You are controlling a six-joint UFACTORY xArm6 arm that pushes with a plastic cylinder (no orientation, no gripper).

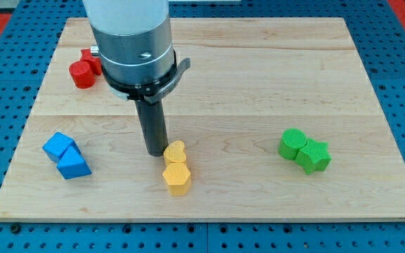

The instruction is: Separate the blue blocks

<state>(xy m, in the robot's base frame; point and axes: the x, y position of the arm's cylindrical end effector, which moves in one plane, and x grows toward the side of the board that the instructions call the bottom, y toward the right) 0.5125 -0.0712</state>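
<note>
Two blue blocks touch each other at the view's lower left: a blue cube (58,146) and, just below and to its right, a blue wedge-like block (74,165). My tip (155,152) rests on the board right of them, well apart from both. It stands just left of a yellow heart block (176,151).
A yellow hexagon block (176,178) touches the yellow heart from below. Two red blocks (84,69) sit at the view's upper left, partly behind the arm. Two green blocks (304,150) touch each other at the right. The wooden board (259,84) ends on a blue pegboard.
</note>
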